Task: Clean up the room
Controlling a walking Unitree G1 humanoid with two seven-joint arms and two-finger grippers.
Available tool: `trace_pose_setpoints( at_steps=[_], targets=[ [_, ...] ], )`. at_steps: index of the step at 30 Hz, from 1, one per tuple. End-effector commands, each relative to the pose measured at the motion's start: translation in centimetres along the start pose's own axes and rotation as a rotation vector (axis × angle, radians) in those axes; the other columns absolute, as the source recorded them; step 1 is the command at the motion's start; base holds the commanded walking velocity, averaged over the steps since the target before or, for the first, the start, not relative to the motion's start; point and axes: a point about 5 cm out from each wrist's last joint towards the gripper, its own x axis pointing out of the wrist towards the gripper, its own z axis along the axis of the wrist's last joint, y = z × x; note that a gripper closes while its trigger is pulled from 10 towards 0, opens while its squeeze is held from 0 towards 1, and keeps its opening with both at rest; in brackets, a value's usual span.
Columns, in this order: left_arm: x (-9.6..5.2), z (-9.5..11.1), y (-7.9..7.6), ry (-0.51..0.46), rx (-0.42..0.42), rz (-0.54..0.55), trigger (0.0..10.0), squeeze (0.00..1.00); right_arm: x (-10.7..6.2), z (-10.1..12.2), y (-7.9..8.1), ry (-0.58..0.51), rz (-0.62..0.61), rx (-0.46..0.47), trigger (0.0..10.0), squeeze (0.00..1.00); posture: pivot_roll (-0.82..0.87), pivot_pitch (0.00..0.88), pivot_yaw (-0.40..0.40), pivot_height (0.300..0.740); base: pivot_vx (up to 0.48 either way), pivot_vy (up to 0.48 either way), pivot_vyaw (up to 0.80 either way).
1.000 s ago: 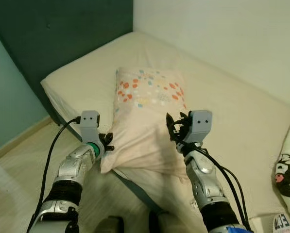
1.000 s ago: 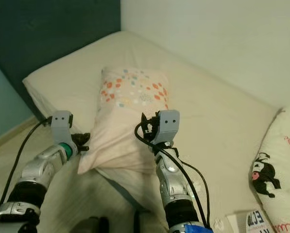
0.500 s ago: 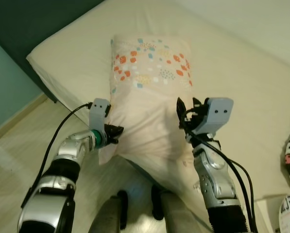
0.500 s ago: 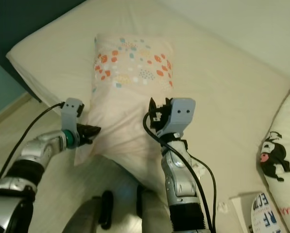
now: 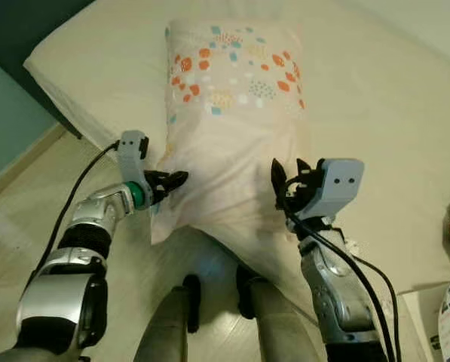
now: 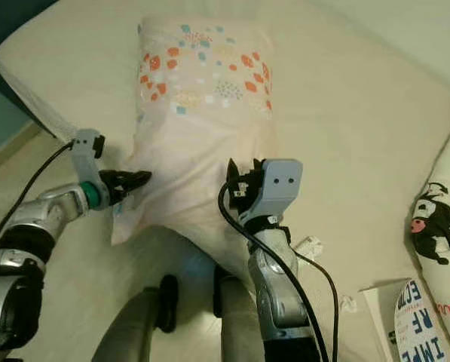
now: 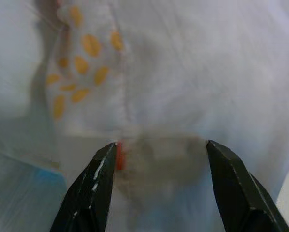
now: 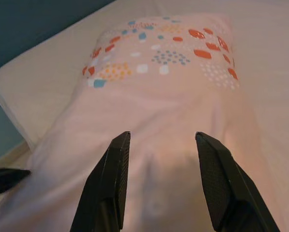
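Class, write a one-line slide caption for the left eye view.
Left gripper at the spotted pillow's near corner, right gripper open above it, on the bed.

Past my right hand (image 5: 289, 170) and out to its right I see the cream-sheeted bed mattress (image 5: 375, 113), running wide and flat. Far off to the right of that hand, a white cushion printed with a black-and-white cartoon animal (image 6: 436, 219) lies at the bed's edge. Just below the cushion is a white printed item with big blue letters (image 6: 420, 324). To the left of my left hand (image 5: 176, 179) I have pale wooden floor (image 5: 29, 219), then a light teal wall (image 5: 2, 113), with a dark blue-green panel (image 5: 13, 23) above it.
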Motion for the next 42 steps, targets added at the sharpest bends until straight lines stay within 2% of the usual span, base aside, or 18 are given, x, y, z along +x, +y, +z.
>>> trace_pose_setpoints(
  at_steps=[1,3,8,10,12,13,18,21,22,23,24,25,27,34,36,37,38,42],
  targets=[
    [-0.5,-1.2,0.6,0.028,-0.071,-0.023,10.0,1.00,-0.8,-0.6,0.3,0.033,-0.020,0.030,10.0,0.00,-0.17,0.483,0.067,0.740,0.000,0.000,0.00],
    [-1.1,-1.9,0.8,0.010,-0.176,-0.092,10.0,1.00,-1.0,-0.4,0.4,0.039,-0.023,0.036,10.0,0.00,-0.18,0.498,0.065,0.740,0.000,0.000,0.00],
    [-0.8,-3.9,-0.4,-0.002,-0.290,-0.229,10.0,1.00,-1.4,-0.1,0.6,0.049,-0.024,0.040,10.0,0.00,-0.21,0.510,0.059,0.740,0.000,0.000,0.00],
    [-0.8,-3.9,-0.4,-0.002,-0.290,-0.229,10.0,1.00,-1.4,-0.1,0.6,0.049,-0.024,0.040,10.0,0.00,-0.21,0.510,0.059,0.740,0.000,0.000,0.00],
    [-0.4,-4.8,-1.0,0.010,-0.283,-0.242,10.0,1.00,-1.5,0.0,0.7,0.053,-0.024,0.040,10.0,0.00,-0.21,0.512,0.056,0.740,0.000,0.000,0.00],
    [0.2,-6.3,-1.6,0.043,-0.247,-0.220,10.0,1.00,-1.6,0.1,0.7,0.055,-0.022,0.040,10.0,0.00,-0.22,0.513,0.054,0.740,0.000,0.000,0.00],
    [0.7,-7.8,-2.2,0.091,-0.237,-0.187,10.0,1.00,-1.7,0.2,0.9,0.058,-0.017,0.042,10.0,0.00,-0.22,0.510,0.052,0.740,0.000,0.000,0.00],
    [1.2,-8.5,-3.7,0.121,-0.270,-0.278,10.0,1.00,-1.7,0.2,1.0,0.064,-0.012,0.044,10.0,0.00,-0.22,0.504,0.053,0.740,0.000,0.000,0.00],
    [1.4,-8.9,-4.3,0.138,-0.269,-0.311,10.0,0.80,-1.7,0.2,1.1,0.066,-0.011,0.045,10.0,0.00,-0.22,0.500,0.053,0.740,0.000,0.000,0.00],
    [1.5,-9.3,-4.9,0.154,-0.266,-0.335,10.0,0.33,-1.7,0.2,1.1,0.068,-0.009,0.045,10.0,0.00,-0.22,0.498,0.053,0.740,0.000,0.000,0.00],
    [1.5,-9.3,-4.9,0.154,-0.266,-0.335,10.0,0.33,-1.7,0.2,1.1,0.068,-0.009,0.045,10.0,0.00,-0.22,0.498,0.053,0.740,0.000,0.000,0.00],
    [1.9,-9.8,-5.8,0.165,-0.256,-0.360,10.0,0.00,-1.7,0.2,1.2,0.070,-0.008,0.046,10.0,0.00,-0.23,0.494,0.053,0.740,0.000,0.000,0.00],
    [2.1,-10.1,-6.3,0.176,-0.228,-0.374,10.0,0.00,-1.7,0.2,1.2,0.071,-0.007,0.046,10.0,0.00,-0.23,0.492,0.053,0.740,0.000,0.000,0.00],
    [3.4,-11.5,-7.7,0.218,0.074,-0.255,10.0,0.00,-1.4,0.4,1.2,0.065,-0.003,0.044,10.0,0.00,-0.23,0.475,0.052,0.740,0.000,0.000,0.00],
    [3.6,-11.5,-7.6,0.214,0.119,-0.188,9.4,0.00,-1.3,0.5,1.2,0.063,-0.003,0.043,10.0,0.00,-0.23,0.472,0.053,0.740,0.000,0.000,0.00],
    [3.8,-11.3,-7.3,0.204,0.155,-0.113,2.9,0.00,-1.3,0.5,1.1,0.062,-0.003,0.043,10.0,0.00,-0.23,0.470,0.054,0.740,0.000,0.000,0.00],
    [4.0,-11.1,-7.1,0.197,0.188,-0.044,0.0,0.00,-1.2,0.5,1.2,0.060,-0.002,0.043,10.0,0.00,-0.23,0.468,0.055,0.740,0.000,0.000,0.00],
    [4.2,-10.6,-6.7,0.188,0.221,0.053,0.0,0.00,-1.2,0.5,1.2,0.058,0.000,0.045,10.0,0.00,-0.23,0.466,0.056,0.740,0.000,0.000,0.00]
  ],
)
